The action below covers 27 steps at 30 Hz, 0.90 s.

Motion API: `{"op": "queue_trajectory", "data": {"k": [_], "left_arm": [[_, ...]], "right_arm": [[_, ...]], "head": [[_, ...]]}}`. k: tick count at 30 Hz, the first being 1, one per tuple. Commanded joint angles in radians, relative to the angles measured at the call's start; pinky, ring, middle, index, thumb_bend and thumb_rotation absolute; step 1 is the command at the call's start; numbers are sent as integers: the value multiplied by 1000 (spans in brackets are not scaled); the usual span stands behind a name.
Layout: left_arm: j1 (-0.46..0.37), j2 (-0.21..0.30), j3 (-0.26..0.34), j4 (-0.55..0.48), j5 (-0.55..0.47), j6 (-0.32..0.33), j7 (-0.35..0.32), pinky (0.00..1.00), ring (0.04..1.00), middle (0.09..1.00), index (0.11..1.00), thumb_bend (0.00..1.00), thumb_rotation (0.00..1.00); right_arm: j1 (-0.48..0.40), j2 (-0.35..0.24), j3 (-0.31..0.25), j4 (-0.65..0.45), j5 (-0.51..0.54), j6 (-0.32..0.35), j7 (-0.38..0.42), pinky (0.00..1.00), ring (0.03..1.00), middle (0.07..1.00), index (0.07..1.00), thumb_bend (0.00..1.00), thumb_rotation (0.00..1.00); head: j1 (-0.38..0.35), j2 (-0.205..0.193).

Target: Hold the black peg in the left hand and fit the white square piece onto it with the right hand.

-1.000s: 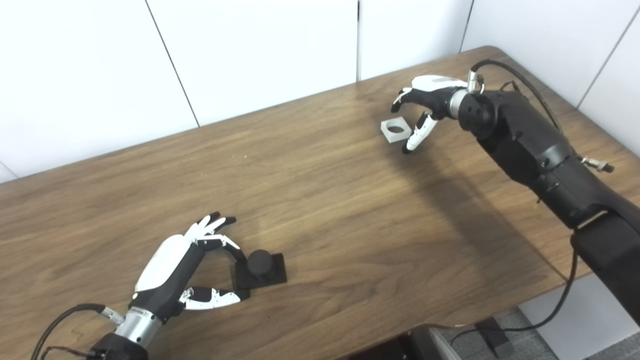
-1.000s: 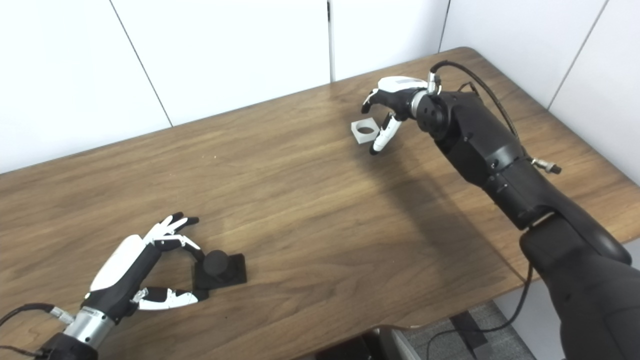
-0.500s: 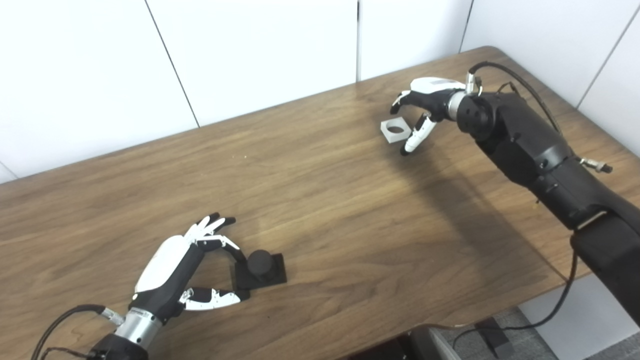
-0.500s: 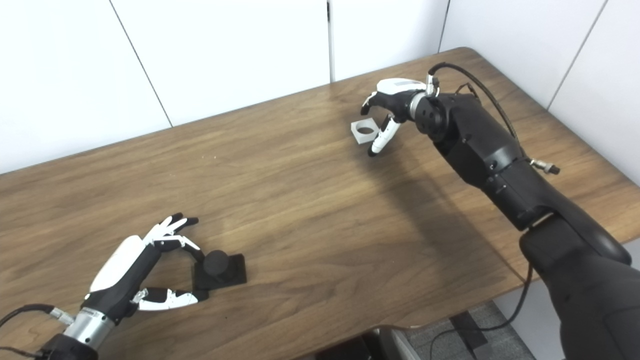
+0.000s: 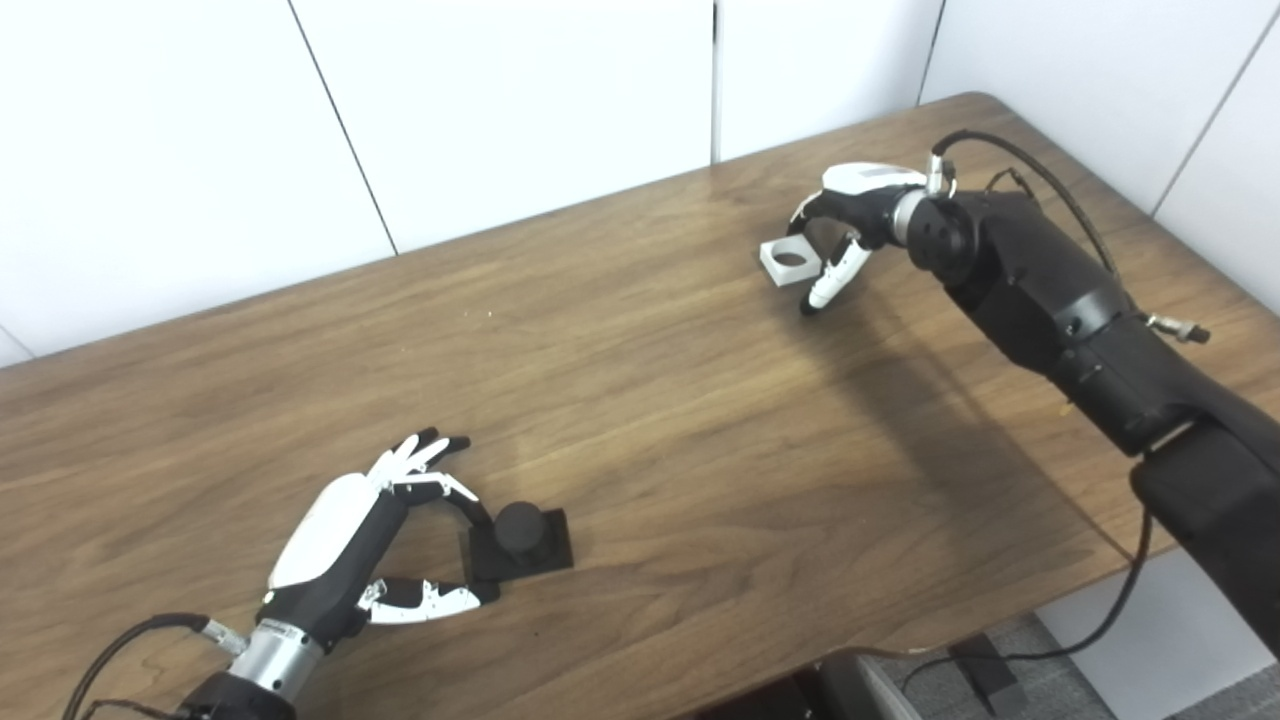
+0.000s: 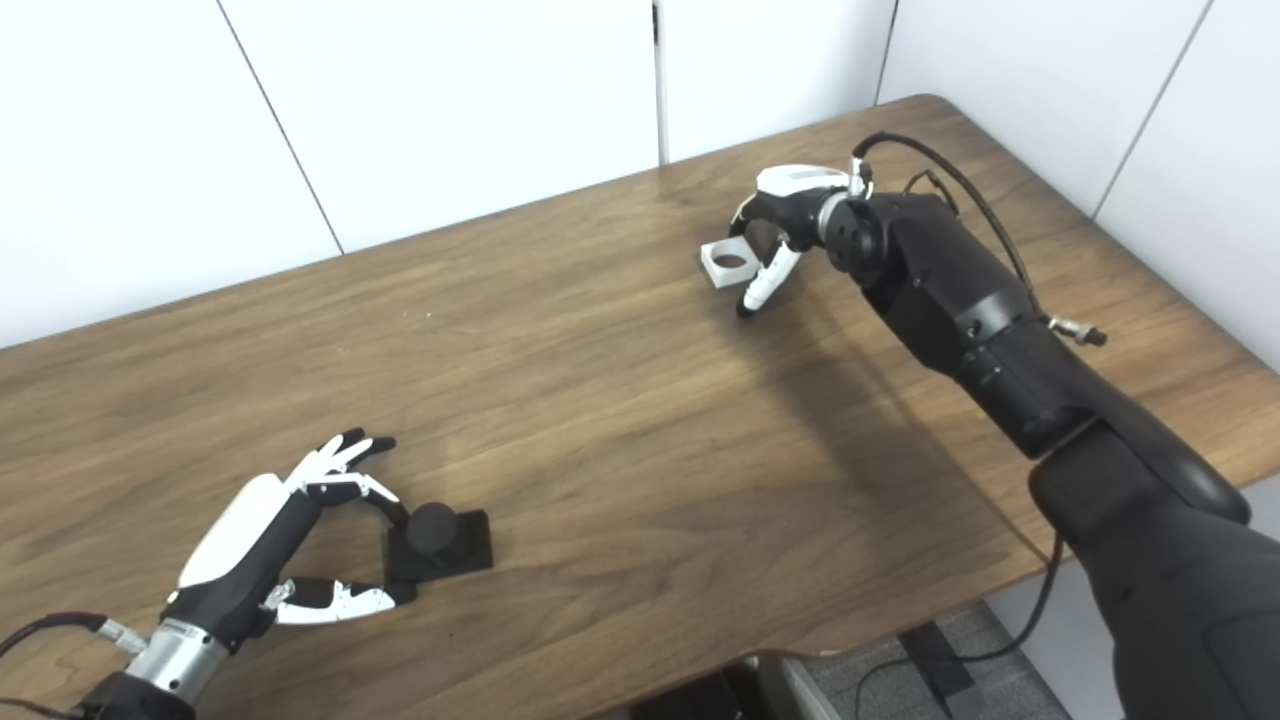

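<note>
1. Fingers of the right hand point(image 5: 845, 215) curl over the white square piece with a round hole point(image 5: 788, 261) at the far side of the brown wooden table point(image 5: 650, 400); whether they grip it is unclear.
2. Left hand point(image 5: 375, 540) rests spread, fingertips at the base of the black peg on its square black plate point(image 5: 518, 540), near the front edge.

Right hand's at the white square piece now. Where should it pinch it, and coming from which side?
Pinch two opposite outer walls of the white piece, not the hole. It lies flat on the table with the round hole facing up, so the straight sides give flat contact. Come from above and from the right, where the right hand already is, its fingers curled beside the piece; a firm hold is not visible.
</note>
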Motion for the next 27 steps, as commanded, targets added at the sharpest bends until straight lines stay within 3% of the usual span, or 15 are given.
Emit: {"op": "queue_trajectory", "data": {"k": [1,10,27], "left_arm": [[35,22,-19,-5,44,13,-39,1000,1000,930,489,523,63],[40,22,-19,-10,42,15,-42,1000,1000,933,489,523,63],[53,31,-16,-28,40,21,-46,1000,1000,932,489,523,63]], "right_arm": [[-39,-3,7,1,-8,6,-1,883,944,941,795,703,294],[-36,8,24,23,-6,13,-9,877,931,922,770,683,293],[-27,37,47,84,-15,6,-85,795,865,845,631,630,237]], "head": [[1,3],[6,7],[14,21]]}}
